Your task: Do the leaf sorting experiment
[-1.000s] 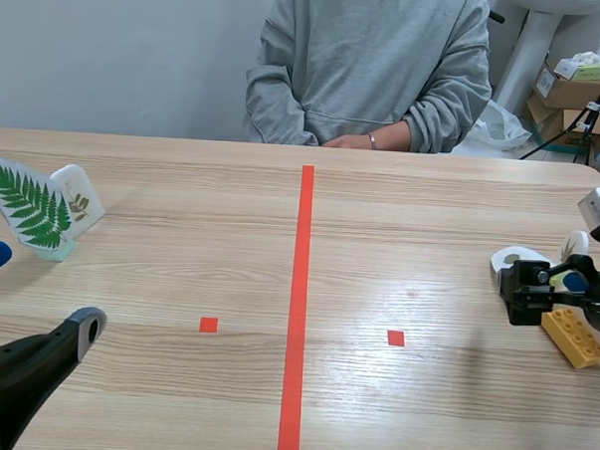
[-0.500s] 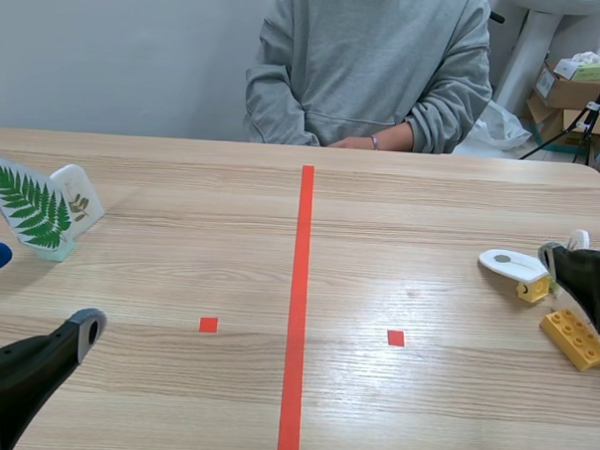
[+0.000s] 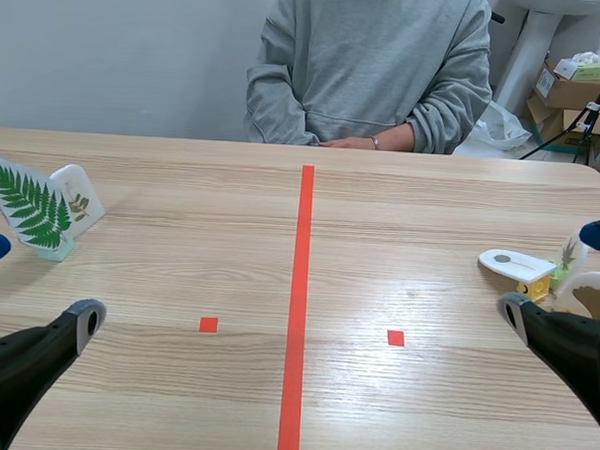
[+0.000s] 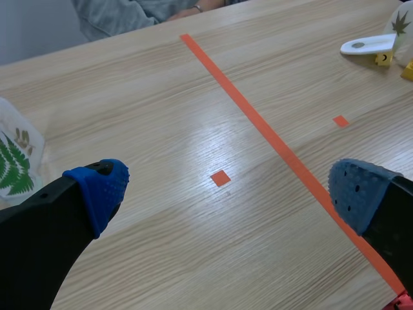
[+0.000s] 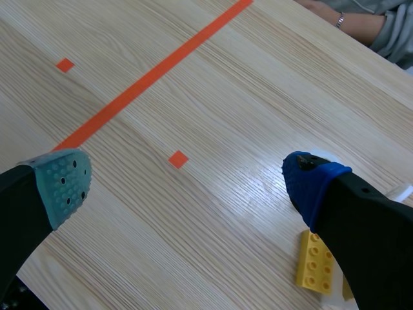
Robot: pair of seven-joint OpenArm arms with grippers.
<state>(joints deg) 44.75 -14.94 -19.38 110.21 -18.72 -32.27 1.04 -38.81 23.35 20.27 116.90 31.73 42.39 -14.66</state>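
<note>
A fern leaf card [image 3: 27,208] leans at the table's left edge with a smaller brown-leaf card [image 3: 79,196] behind it; the fern card [image 4: 13,169] also shows beside my left finger. At the right, a white card [image 3: 516,262] lies flat on a small yellow block [image 3: 533,288], next to a ginkgo-leaf card [image 3: 592,295]. A yellow brick [image 5: 313,261] lies by my right finger. My left gripper [image 3: 33,285] [image 4: 226,187] is open, holding nothing. My right gripper [image 3: 560,273] [image 5: 187,181] is open too, near the right-hand cards.
A person in a grey sweatshirt [image 3: 372,64] sits across the table, hands [image 3: 348,141] resting at the far edge. A long orange-red tape line [image 3: 297,305] divides the table. Cardboard boxes [image 3: 575,93] stand behind at the right.
My right gripper let go of the white card, which now lies flat on the small yellow block. The right gripper drew back and up and opened wide. The left arm barely moved.
</note>
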